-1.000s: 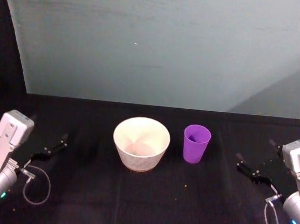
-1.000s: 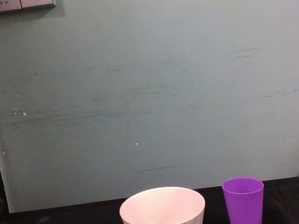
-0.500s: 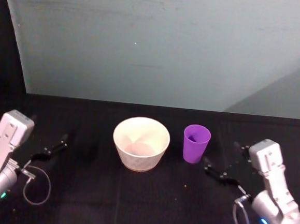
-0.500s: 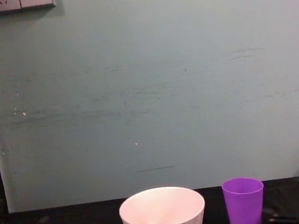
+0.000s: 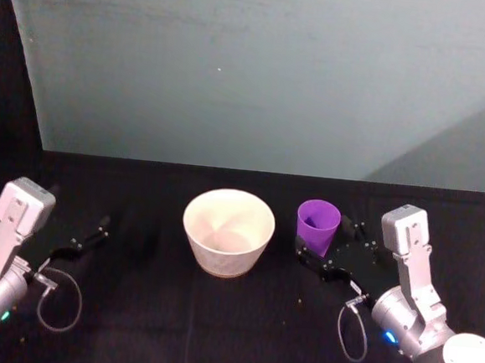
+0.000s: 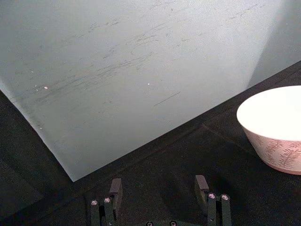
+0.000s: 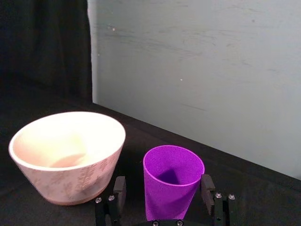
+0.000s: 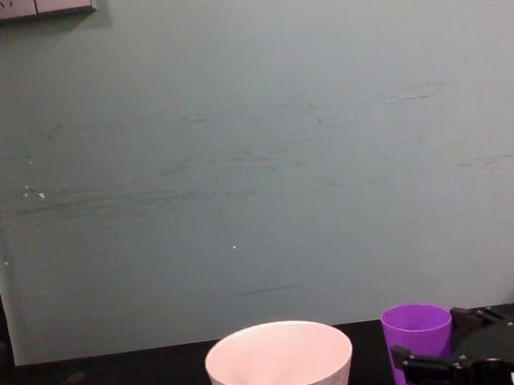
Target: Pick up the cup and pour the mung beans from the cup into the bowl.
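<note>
Right claw (image 7: 163,181), level and spread wide, straddles the cup (image 7: 173,172); left claw (image 6: 158,182) idles open.

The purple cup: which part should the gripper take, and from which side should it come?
Probably best to take the cup by its plain side wall, about mid-height, coming level from the robot's right. It stands upright, narrows downward and has no handle, and the bowl stands on its left. The open right gripper straddles it.
</note>
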Robot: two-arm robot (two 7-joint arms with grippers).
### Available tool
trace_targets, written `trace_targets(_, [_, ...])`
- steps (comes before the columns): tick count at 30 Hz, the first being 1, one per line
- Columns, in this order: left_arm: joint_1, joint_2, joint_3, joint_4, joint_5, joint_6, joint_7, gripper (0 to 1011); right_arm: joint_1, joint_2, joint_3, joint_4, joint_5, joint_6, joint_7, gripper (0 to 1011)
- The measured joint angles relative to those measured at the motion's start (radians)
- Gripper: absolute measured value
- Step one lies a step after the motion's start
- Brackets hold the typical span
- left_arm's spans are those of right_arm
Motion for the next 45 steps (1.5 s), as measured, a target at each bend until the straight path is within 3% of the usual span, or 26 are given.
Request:
trace_targets(9, [0.0,0.0,0.0,0.0,0.0,0.0,0.0,1011,0.015,-0.037,0.024,0.048,0.0,-0.014,0.006,1003])
trace_targets(27, [0.0,0.0,0.0,0.0,0.0,0.0,0.0,1011,0.142,-0.139,0.056,0.297,-0.002,-0.077,0.091,1000])
trace_targets(33, [0.0,0.0,0.0,0.0,0.0,0.0,0.0,1011,0.151,-0.163,0.083,0.346,0.014,-0.102,0.116,890])
trace_targets(37, [0.0,0.0,0.0,0.0,0.0,0.0,0.0,1011,0.147,-0.167,0.097,0.345,0.022,-0.111,0.132,775])
trace_targets(40, [0.0,0.0,0.0,0.0,0.0,0.0,0.0,1011,0.137,-0.164,0.104,0.321,0.022,-0.111,0.135,742])
trace_targets(45, [0.0,0.0,0.0,0.0,0.0,0.0,0.0,1011,0.088,-0.134,0.122,0.193,0.016,-0.073,0.13,723])
